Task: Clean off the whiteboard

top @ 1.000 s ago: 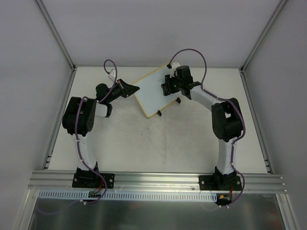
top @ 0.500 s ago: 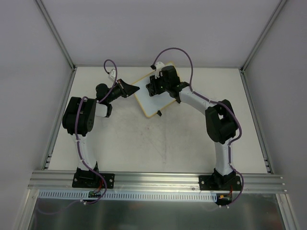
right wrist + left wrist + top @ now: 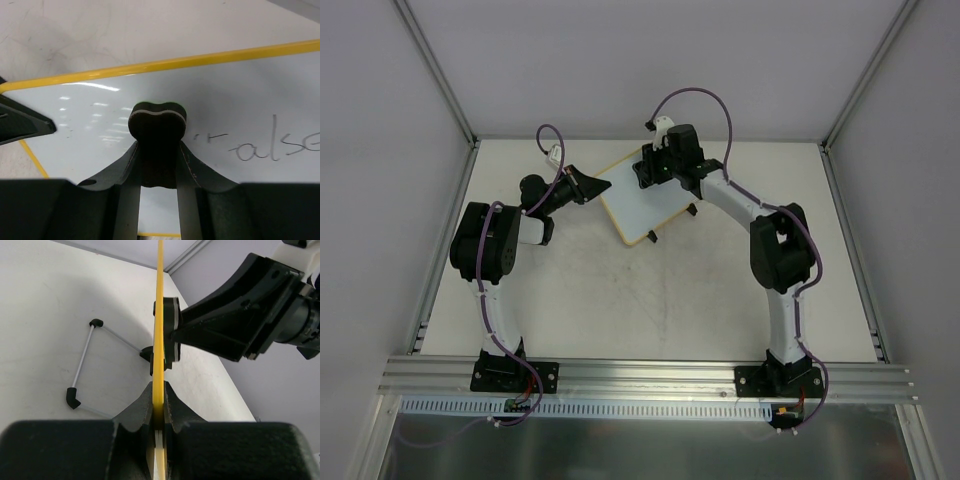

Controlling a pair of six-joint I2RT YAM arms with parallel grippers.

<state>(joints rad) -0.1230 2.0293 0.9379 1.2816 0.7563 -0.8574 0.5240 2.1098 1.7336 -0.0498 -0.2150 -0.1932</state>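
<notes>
Here's the small rectangular whiteboard [image 3: 632,205] with its white face, yellow frame and rounded corners. It sits toward the far middle of the pale worktop [image 3: 650,300], turned at an angle and leaning on a thin silver wire stand [image 3: 73,397] with black end caps.

Left pincer [image 3: 158,392] first. It is clamped tight on the board's left edge, and in the left wrist view the yellow frame runs straight up from between the two black fingers with no gap on either side.

Now the right pincer [image 3: 157,150]. Its jaws are closed hard on a dark eraser block [image 3: 157,122], rounded at the tip with a thin pale rim. That block is on the white face, close to the far run of the frame. The left wrist camera sees it side-on, with the eraser's flat face touching the board.

Just to the right of the eraser, in the right wrist view, there is dark handwriting [image 3: 277,145]. It reads something like "alse", with a couple of small marks nearer the block. To the left of the eraser the surface looks clean, with only streaks of glare.

From above, the right arm reaches in from the right side with its elbow bent, and the left arm is folded in close on the left.
</notes>
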